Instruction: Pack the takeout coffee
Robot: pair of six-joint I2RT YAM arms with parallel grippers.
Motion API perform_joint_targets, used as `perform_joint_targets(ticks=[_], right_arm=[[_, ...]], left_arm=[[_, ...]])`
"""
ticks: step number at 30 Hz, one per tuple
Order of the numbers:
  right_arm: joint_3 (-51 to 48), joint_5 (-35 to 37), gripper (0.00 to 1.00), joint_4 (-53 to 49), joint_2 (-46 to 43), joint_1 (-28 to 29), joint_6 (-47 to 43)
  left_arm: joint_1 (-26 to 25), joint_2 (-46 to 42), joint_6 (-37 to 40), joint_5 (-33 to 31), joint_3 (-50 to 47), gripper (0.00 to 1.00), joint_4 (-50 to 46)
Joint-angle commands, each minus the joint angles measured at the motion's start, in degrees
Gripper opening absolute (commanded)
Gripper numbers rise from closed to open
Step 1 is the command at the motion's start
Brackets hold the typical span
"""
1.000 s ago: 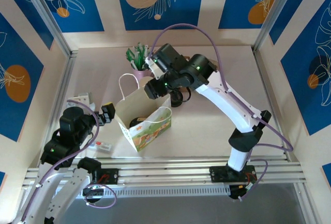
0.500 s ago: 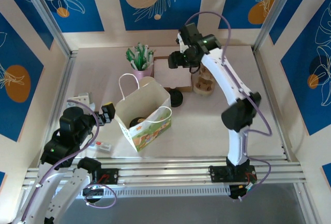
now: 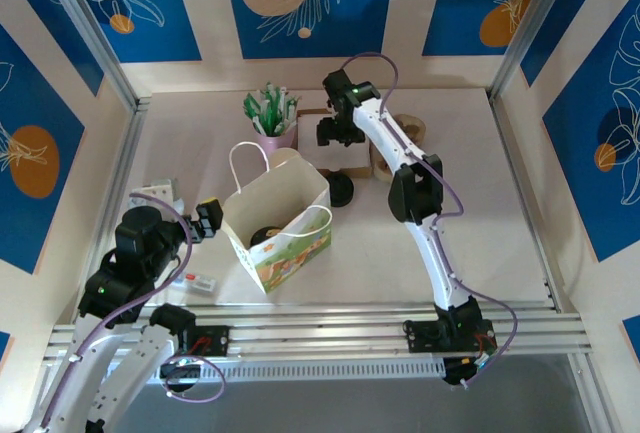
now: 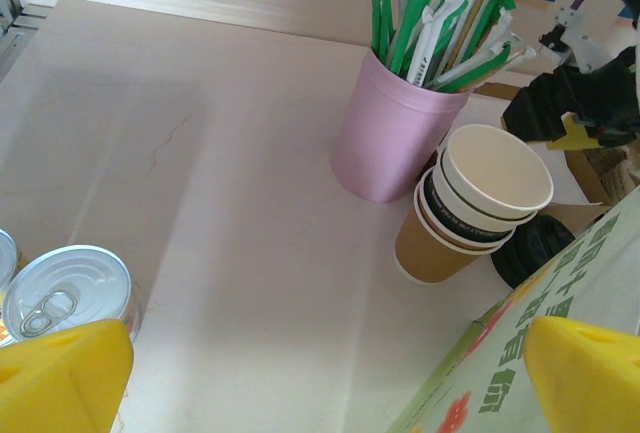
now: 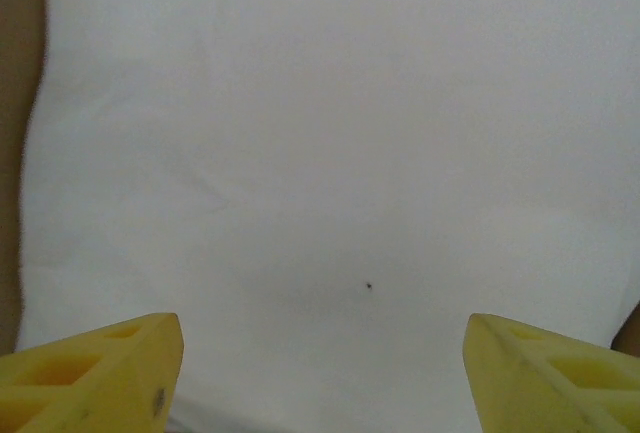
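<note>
The takeout coffee (image 3: 266, 236) sits down inside the paper bag (image 3: 290, 198), and its dark round top shows from above. The left gripper (image 3: 208, 218) is just beside the bag, with its fingers spread wide and holding nothing. The right gripper (image 3: 335, 135) is far back, well away from the cup. It hangs over a white sheet (image 5: 320, 153), spread wide and empty too. The left wrist view shows a pink pot (image 4: 385, 138) of sticks, stacked cups (image 4: 480, 208) and a can (image 4: 65, 288).
</note>
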Motion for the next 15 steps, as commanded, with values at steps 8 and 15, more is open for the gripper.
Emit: perform_joint_targets(ticks=[8,15], right_arm=[[2.44,1.81,0.61,-2.63,6.47,-0.23,-1.51],[2.86,1.3,0.36,-3.21,6.34,-0.4,-1.43]], left_arm=[[-0.33,1.23,1.88,1.26,-0.53,1.0,1.59],[-0.32,1.57,1.97,1.16,-0.55,1.0,1.67]])
